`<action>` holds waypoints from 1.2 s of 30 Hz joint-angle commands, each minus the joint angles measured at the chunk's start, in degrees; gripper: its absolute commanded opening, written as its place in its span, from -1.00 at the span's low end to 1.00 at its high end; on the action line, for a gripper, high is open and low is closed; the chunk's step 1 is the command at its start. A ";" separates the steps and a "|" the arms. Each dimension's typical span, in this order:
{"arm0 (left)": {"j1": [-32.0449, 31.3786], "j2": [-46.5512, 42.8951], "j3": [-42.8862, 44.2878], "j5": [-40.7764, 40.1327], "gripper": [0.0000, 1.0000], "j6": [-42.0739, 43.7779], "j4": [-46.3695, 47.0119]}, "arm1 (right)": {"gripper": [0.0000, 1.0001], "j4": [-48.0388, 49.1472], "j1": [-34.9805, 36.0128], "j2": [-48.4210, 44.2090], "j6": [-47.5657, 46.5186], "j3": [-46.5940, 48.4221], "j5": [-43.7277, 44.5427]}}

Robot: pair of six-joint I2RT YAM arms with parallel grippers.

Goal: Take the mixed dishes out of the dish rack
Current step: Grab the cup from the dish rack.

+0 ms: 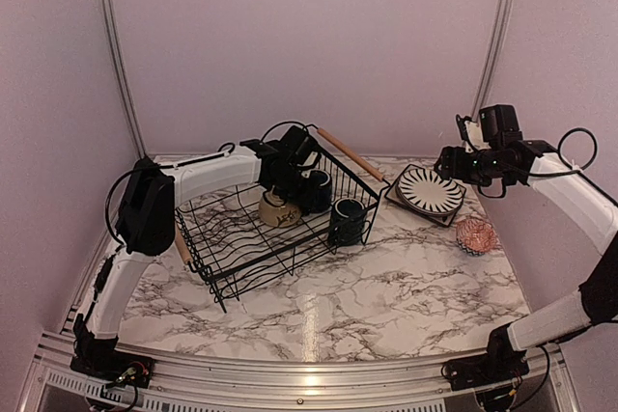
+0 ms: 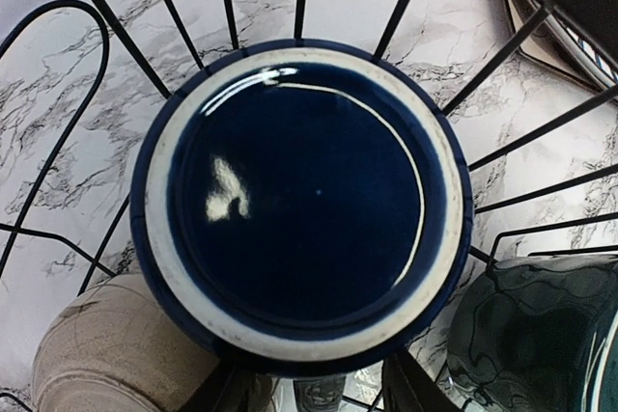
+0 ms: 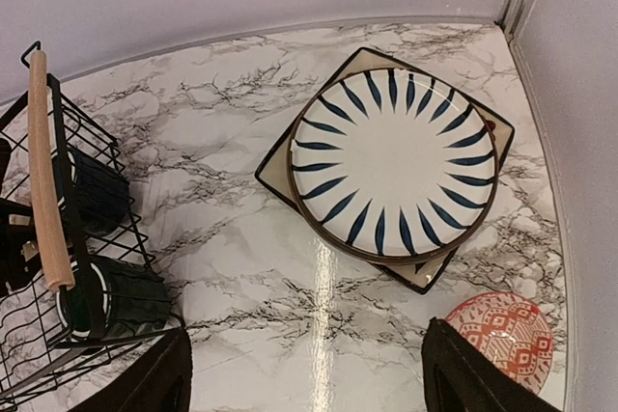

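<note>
The black wire dish rack (image 1: 205, 256) stands left of centre. In it are a navy mug (image 1: 320, 190), a second dark mug (image 1: 348, 222) at its right corner and a cream bowl (image 1: 277, 211). My left gripper (image 1: 294, 169) is down inside the rack, right over the navy mug (image 2: 299, 205), whose upturned base fills the left wrist view. Its fingers (image 2: 417, 391) are apart at the mug's near side. The cream bowl (image 2: 106, 359) and the second mug (image 2: 541, 330) sit beside it. My right gripper (image 1: 454, 163) is open and empty, in the air above the striped plate (image 3: 394, 166).
The striped plate (image 1: 430, 190) lies on a square plate (image 3: 277, 169) at the far right. A pink patterned bowl (image 1: 476, 235) sits in front of them, also in the right wrist view (image 3: 504, 335). The rack's wooden handle (image 3: 43, 171) is at that view's left.
</note>
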 commanded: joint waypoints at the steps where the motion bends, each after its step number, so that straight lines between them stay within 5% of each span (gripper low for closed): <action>1: -0.64 3.00 1.49 0.10 -0.06 0.87 0.40 | 0.57 1.09 0.55 0.45 0.92 1.56 -1.05; 8: -0.59 4.29 3.16 -0.34 -0.17 1.48 0.64 | 0.57 0.91 0.61 0.28 0.92 1.43 -1.07; 26: -1.50 -1.16 0.75 -1.38 -1.00 4.47 0.89 | 0.57 0.67 0.79 -0.33 1.19 1.87 -1.62; 36: -1.60 -10.91 -5.73 -3.12 -1.00 4.06 4.94 | 0.57 1.15 0.81 -0.14 1.27 2.05 -1.78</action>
